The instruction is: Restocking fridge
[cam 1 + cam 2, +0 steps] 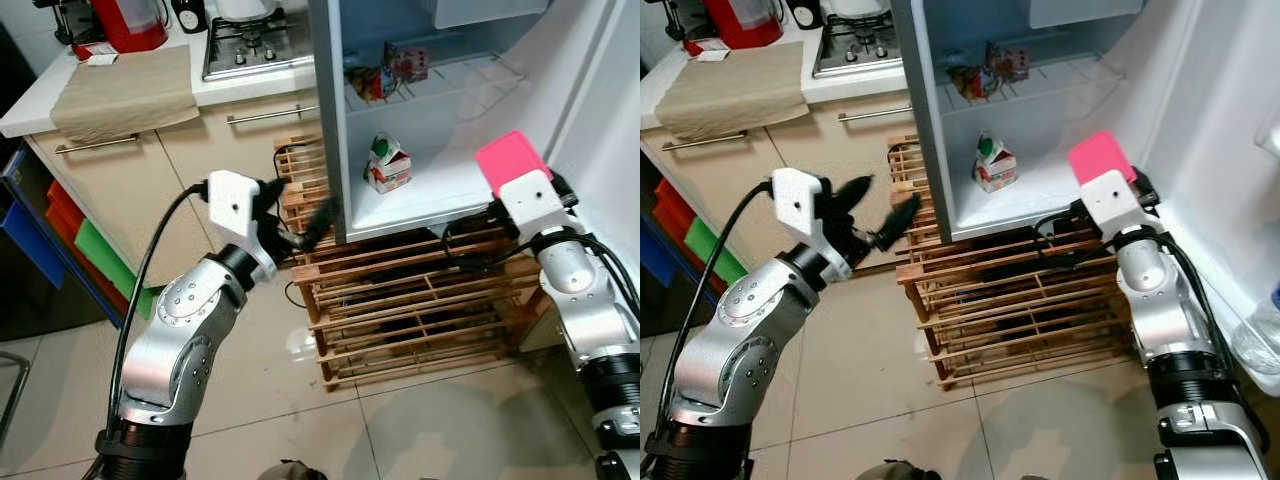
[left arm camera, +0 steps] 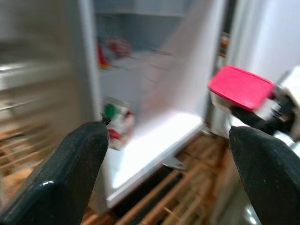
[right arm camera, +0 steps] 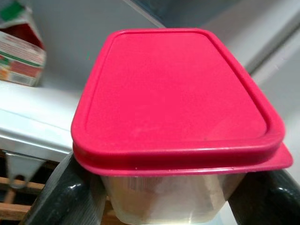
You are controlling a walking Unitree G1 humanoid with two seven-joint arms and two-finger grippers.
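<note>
Now the right hand (image 3: 168, 197) grips the tub (image 1: 510, 160) by its clear base, held at the fridge (image 1: 335, 120) shelf's 3 o'clock end. It may clip the shelf lip (image 3: 28, 136). Left hand (image 1: 872, 215) hangs open, empty, probably clear of the fridge.

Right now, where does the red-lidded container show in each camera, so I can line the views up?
Left eye: red-lidded container at right, in the right pincer, beside the fridge's bottom shelf.
Right eye: right of centre.
Left wrist: at right, past the open left pincer.
Right wrist: centre, clamped.
Shared landmark: the carton on that shelf.
</note>
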